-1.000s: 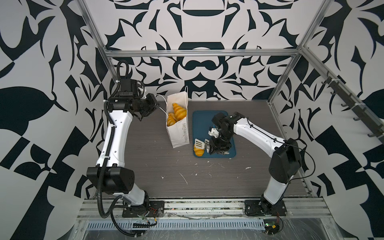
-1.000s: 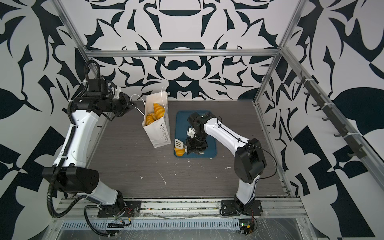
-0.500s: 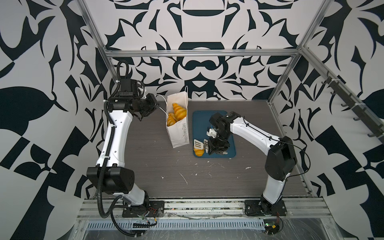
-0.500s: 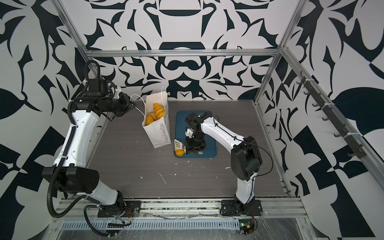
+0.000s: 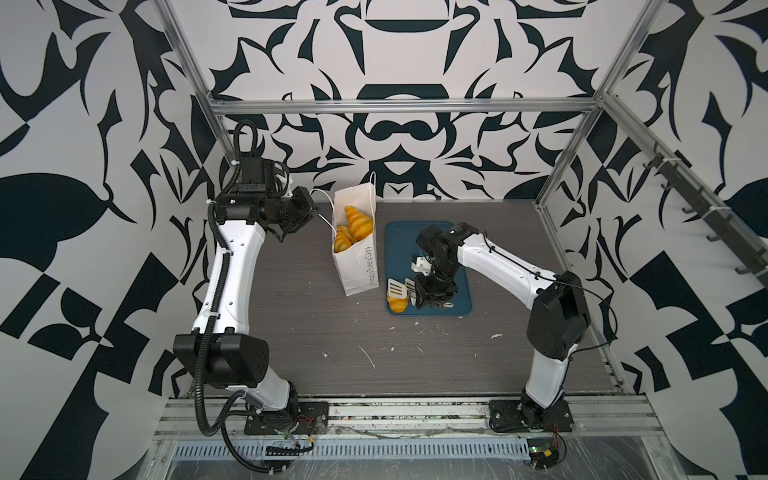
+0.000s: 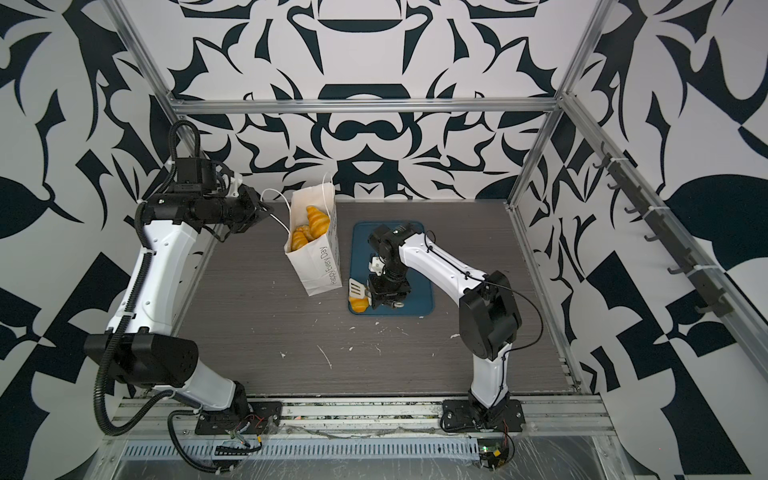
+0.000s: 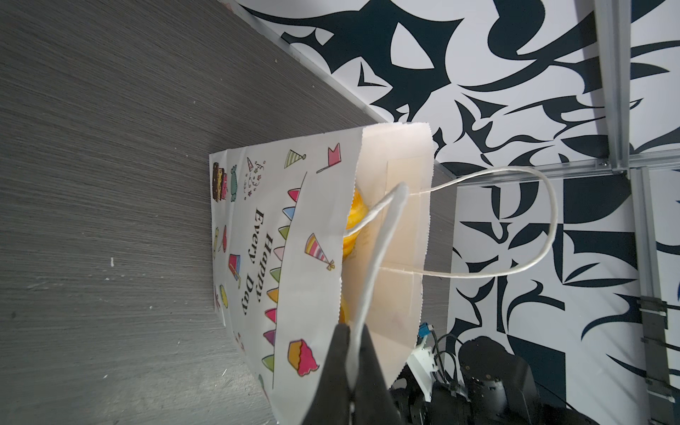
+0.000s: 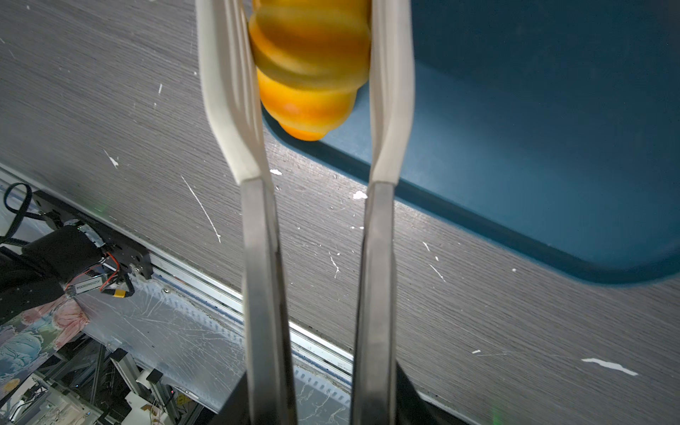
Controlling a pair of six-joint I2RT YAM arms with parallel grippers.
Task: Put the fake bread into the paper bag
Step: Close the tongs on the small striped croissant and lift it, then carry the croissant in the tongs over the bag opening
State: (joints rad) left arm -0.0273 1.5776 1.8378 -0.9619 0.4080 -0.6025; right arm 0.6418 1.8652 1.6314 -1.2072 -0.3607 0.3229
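1. Farthest left in both top views, the left gripper (image 5: pixel 309 211) (image 6: pixel 258 216) is held slanting down, above the table (image 5: pixel 316 328) and beside the bag's mouth.
2. Its jaws are seen in the left wrist view (image 7: pixel 352 331) pinched tight on one white cord handle (image 7: pixel 379 235), which is drawn out to the left, away from the mouth; the second handle (image 7: pixel 544 220) is left looping free.
3. Next, the paper bag (image 5: pixel 357 266) (image 6: pixel 320 266) (image 7: pixel 287 257) is stood upright on the table with its long axis vertical and its mouth facing up. A "Happy Every Day" side is turned toward the front of the table.
4. Inside the mouth, bagged croissants (image 5: pixel 358 222) (image 6: pixel 316 219) are piled; the topmost is set on end, with a tapered tip pointing up.
5. Just right of the bag, a blue tray (image 5: pixel 457 305) (image 6: pixel 422 299) (image 8: pixel 552 147) is laid flat.
6. At the tray's front left corner, the loose croissant (image 5: pixel 398 305) (image 6: pixel 358 305) (image 8: pixel 309 73) is found. Its long axis is aligned with the fingers, and one tapered end is pointed back toward the wrist.
7. Around it, the right gripper (image 5: pixel 401 289) (image 6: pixel 360 291) (image 8: pixel 311 22) is closing: its long white slotted fingertips (image 8: pixel 228 110) are pressed against both flanks. The croissant is not yet lifted off the tray.
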